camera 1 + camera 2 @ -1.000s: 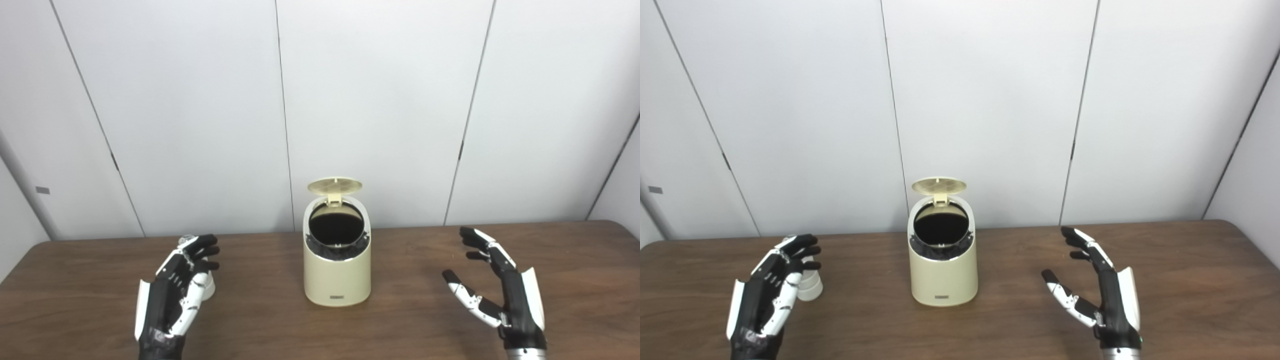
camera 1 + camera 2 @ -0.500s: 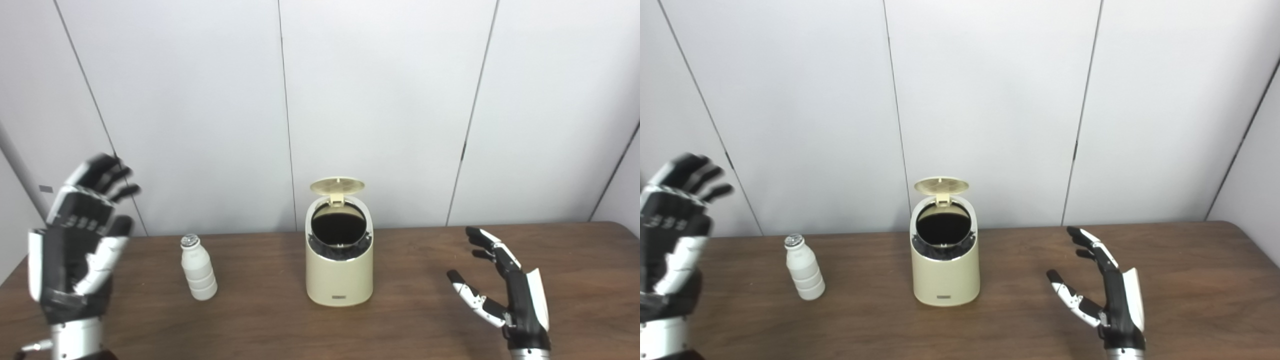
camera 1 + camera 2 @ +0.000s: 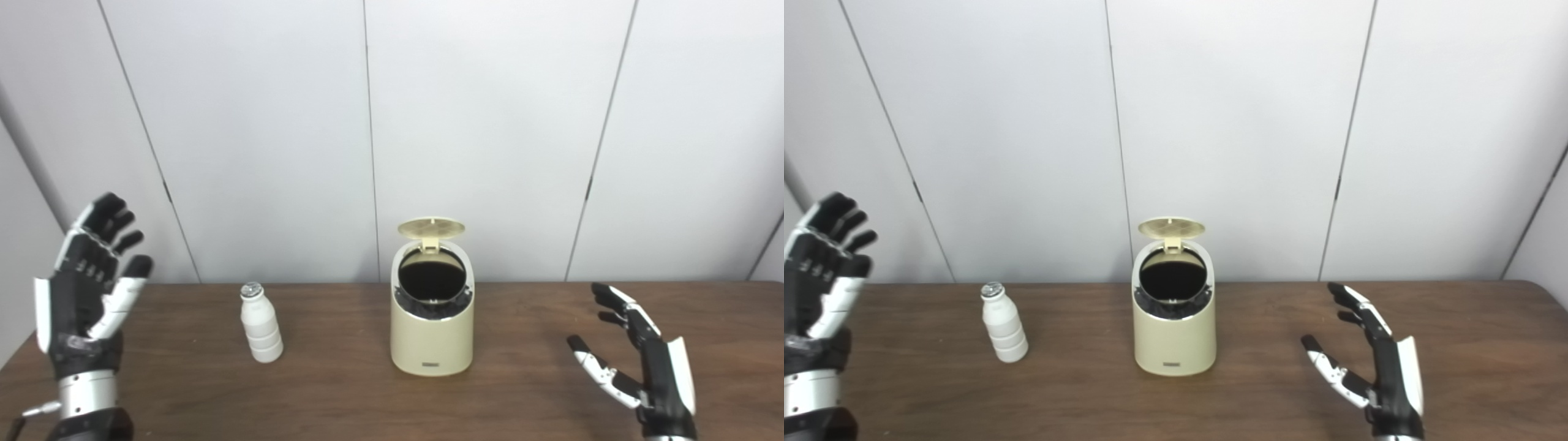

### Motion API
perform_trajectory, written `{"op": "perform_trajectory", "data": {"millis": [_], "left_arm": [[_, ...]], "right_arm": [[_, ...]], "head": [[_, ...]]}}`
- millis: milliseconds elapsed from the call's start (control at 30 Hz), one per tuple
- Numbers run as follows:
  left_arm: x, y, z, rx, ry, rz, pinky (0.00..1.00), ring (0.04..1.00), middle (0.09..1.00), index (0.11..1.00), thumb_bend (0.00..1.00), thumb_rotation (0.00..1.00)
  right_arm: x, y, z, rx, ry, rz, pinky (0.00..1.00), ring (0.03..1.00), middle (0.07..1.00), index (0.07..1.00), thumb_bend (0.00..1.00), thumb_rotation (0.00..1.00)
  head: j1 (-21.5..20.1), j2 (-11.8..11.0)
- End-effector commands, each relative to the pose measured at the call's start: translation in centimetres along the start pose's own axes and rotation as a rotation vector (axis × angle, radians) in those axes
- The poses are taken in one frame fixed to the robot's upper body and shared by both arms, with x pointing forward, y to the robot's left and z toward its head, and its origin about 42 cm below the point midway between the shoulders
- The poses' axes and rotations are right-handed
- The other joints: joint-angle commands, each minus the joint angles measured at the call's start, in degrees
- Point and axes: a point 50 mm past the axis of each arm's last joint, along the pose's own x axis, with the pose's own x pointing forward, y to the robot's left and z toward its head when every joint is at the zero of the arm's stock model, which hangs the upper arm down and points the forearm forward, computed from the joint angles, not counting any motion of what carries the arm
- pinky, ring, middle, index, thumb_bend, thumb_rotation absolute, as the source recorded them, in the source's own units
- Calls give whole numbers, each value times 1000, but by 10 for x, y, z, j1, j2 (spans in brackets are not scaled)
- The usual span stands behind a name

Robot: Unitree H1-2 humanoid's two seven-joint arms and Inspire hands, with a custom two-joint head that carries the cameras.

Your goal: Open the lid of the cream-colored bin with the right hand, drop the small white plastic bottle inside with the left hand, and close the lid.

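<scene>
Left hand (image 3: pixel 86 294): lifted away from the small white plastic bottle (image 3: pixel 261 323), now hovering empty, fingers spread, over the table's left edge; bottle standing ungrasped left of the cream-colored bin (image 3: pixel 432 318), its lid (image 3: pixel 430 228) standing open; right hand (image 3: pixel 643 367) idling, fingers apart; pickup is needing redoing.

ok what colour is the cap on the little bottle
Silvery grey, on the white bottle; its cap shows best in the left eye view.

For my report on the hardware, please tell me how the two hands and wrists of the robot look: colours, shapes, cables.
Both the left hand and the right hand have black segmented fingers, a white thumb with a black tip, and a white panel along the outer edge. The left wrist is a silver metal cuff above a black forearm, with a thin cable at its side.
</scene>
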Motion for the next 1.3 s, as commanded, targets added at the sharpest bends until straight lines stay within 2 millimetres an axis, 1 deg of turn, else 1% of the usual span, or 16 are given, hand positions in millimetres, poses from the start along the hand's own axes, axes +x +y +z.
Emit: {"op": "perform_trajectory", "data": {"millis": [0,33,100,167,233,300,400,467,600,667,767,867,933,1033,1133,1267], "left_arm": [[7,3,2,39,-58,-51,861,893,902,896,957,550],[6,3,-2,47,-53,-67,870,899,909,901,955,547],[5,4,-11,64,-54,-87,854,892,907,898,969,535],[5,4,-18,74,-61,-96,830,889,906,896,981,543],[4,3,-24,79,-64,-97,810,883,901,891,996,536],[3,3,-31,114,-55,-97,801,878,898,891,1000,553],[-2,3,-43,154,-34,-104,791,870,893,886,1000,592],[-6,2,-49,158,-12,-106,792,870,891,880,1000,586],[-20,-3,-66,165,51,-129,802,877,887,885,1000,577],[-24,-3,-72,197,70,-138,789,865,878,873,1000,587],[-27,-2,-79,239,97,-150,789,876,891,887,1000,600],[-27,5,-89,294,136,-153,797,898,909,909,1000,595],[-27,9,-96,316,165,-153,823,914,913,904,1000,544],[-26,12,-102,339,182,-164,829,913,913,895,1000,518],[-27,15,-108,323,207,-166,824,908,916,900,1000,499],[-31,13,-115,296,238,-176,860,922,928,922,1000,443]], "right_arm": [[12,-12,6,-2,-56,-18,708,798,803,783,233,90],[12,-12,7,-2,-56,-17,704,796,802,782,232,86],[11,-13,6,-3,-55,-11,693,789,797,781,227,80],[10,-14,4,-6,-49,-1,705,795,801,784,219,82],[9,-15,3,-8,-41,8,715,802,808,787,212,104],[8,-15,2,-3,-34,8,720,807,814,790,211,91],[8,-15,1,-6,-28,5,711,801,813,788,207,98],[9,-15,1,-5,-25,4,707,796,808,785,206,101],[8,-15,-1,-28,-24,4,685,778,792,775,208,11],[8,-15,-2,-14,-18,2,691,784,794,777,211,2],[8,-15,-3,1,-10,0,720,802,807,786,212,3],[8,-15,-4,-2,-18,5,731,809,813,791,209,2],[9,-15,-4,-3,-22,4,723,805,808,787,205,33],[10,-15,-2,0,-15,5,717,802,807,786,199,80],[12,-15,0,-5,-15,10,720,806,811,791,190,14],[14,-15,5,-12,-24,10,703,800,806,786,187,0]], "head": [[4,1],[4,1],[11,2],[17,3],[20,3],[24,1],[27,-1],[28,-2],[30,-6],[32,-7],[35,-10],[41,-12],[44,-13],[53,-16],[57,-18],[61,-19]]}}
